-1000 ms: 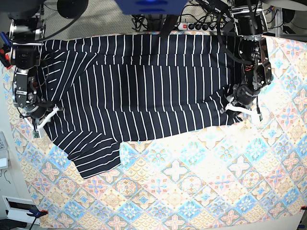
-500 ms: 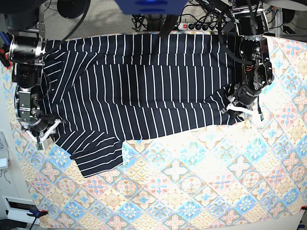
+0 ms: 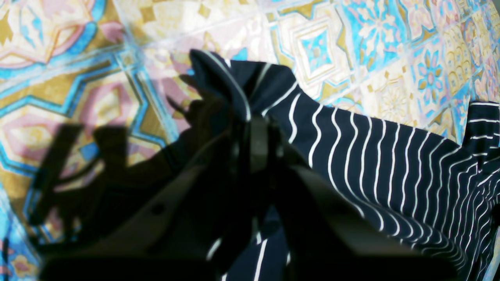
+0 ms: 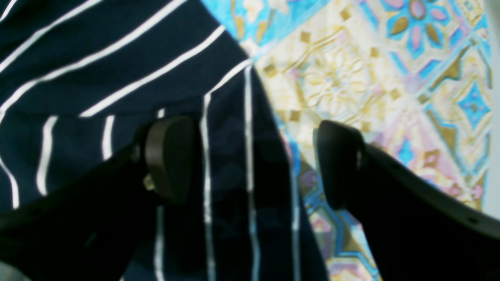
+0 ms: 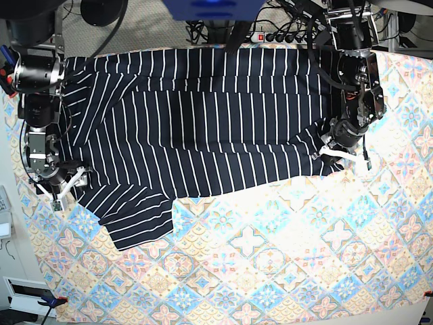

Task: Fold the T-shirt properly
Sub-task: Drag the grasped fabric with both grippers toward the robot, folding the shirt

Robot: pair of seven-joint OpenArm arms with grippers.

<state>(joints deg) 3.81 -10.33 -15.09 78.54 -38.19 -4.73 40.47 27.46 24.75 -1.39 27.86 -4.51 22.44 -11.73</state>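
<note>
A pastel tiled tablecloth [image 5: 284,257] is covering the whole work surface, and the T-shirt [image 5: 203,122] is lying across its far half, spread wide, one sleeve trailing out toward seven o'clock in the base view. The left gripper [image 5: 344,154], at the shirt's four o'clock corner, is pinching a bunched fold of striped fabric between tightly closed jaws; its wrist view shows the cloth gathering up and over the fingertips toward twelve o'clock. The right gripper [image 4: 250,160], at the shirt's eight o'clock edge, is standing wide open and holding nothing, one finger [image 4: 170,156] hovering over striped cloth at nine o'clock and the other over bare tablecloth at three, with the hem running between them; whether either pad is touching the fabric is hard to tell in the blurred close view. The step in hand appears to be securing the second corner before a fold. Doing it well likely means lowering the open jaws so they are straddling the hem squarely, catching every layer, then closing before either arm is lifting, so both corners are rising level and the stripes are staying straight.
</note>
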